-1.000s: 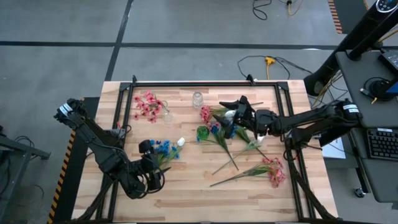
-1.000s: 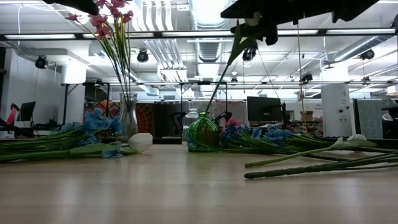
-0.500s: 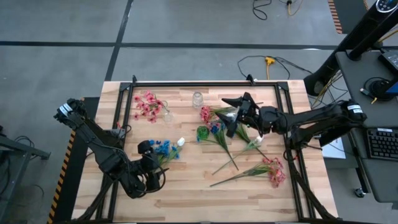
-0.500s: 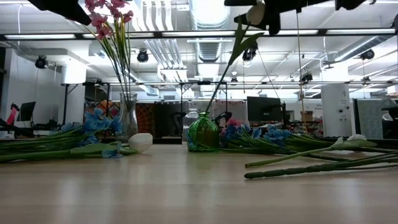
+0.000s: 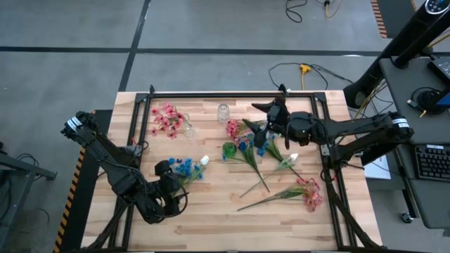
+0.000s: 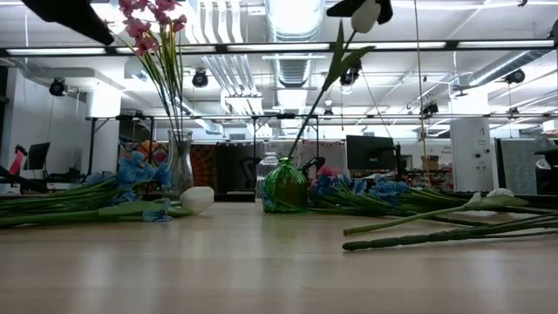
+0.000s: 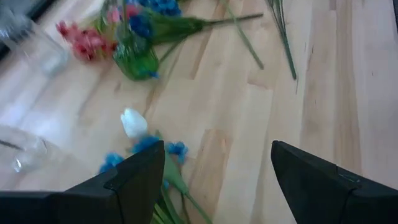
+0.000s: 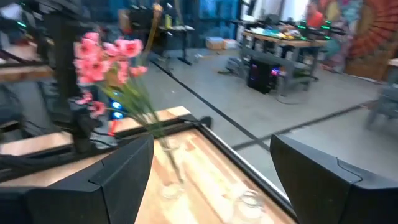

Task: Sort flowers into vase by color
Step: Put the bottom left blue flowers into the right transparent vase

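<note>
A white flower (image 6: 367, 15) stands with its stem in the green vase (image 6: 285, 186) at mid-table (image 5: 229, 150) and leans toward the right. My right gripper (image 5: 259, 123) hovers high above it, open, with nothing between its fingers (image 8: 211, 180). Pink flowers (image 5: 167, 118) stand in a tall clear vase (image 6: 179, 166) at the far left. Blue flowers (image 5: 185, 168) and a white blossom (image 7: 132, 122) lie on the table in front of my left gripper (image 5: 172, 177). That gripper is open and well above them (image 7: 217, 180).
A small clear jar (image 5: 223, 112) stands near the far edge. More blue, white and pink sprigs (image 5: 311, 193) lie right of the green vase, their stems spread toward the near edge. A black frame rail (image 5: 232, 95) runs along the far edge.
My right gripper has risen and drawn back toward the far edge, coming away from the white flower's head. The flower stays leaning in the green vase.
</note>
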You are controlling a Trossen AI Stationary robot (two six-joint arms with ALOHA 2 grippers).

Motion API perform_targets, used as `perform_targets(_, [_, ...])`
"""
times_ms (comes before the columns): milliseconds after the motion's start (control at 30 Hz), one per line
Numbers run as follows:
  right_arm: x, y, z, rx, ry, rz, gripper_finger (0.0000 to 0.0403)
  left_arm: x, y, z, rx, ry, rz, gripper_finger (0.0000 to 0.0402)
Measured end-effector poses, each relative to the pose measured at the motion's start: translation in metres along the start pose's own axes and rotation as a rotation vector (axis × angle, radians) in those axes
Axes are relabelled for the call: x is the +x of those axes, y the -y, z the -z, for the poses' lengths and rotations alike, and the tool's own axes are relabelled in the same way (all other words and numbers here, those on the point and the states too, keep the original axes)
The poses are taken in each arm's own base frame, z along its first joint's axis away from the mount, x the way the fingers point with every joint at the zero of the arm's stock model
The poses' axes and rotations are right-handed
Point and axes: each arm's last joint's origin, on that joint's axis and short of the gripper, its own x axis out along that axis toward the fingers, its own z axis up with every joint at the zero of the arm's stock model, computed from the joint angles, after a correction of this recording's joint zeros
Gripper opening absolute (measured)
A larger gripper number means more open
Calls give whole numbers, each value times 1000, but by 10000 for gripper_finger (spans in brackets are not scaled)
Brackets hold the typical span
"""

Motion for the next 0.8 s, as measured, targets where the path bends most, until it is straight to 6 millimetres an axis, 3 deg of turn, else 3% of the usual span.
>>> perform_targets(367, [-10, 6, -38, -17, -71, 31, 313, 2, -3, 12, -145, -207, 8, 276])
perform_targets(567, [-11, 7, -41, -21, -76, 29, 313, 18, 0, 27, -146, -268, -45, 276])
perform_targets(800, [-11, 7, -40, -24, -82, 28, 313, 37, -6, 59, -263, -377, -139, 276])
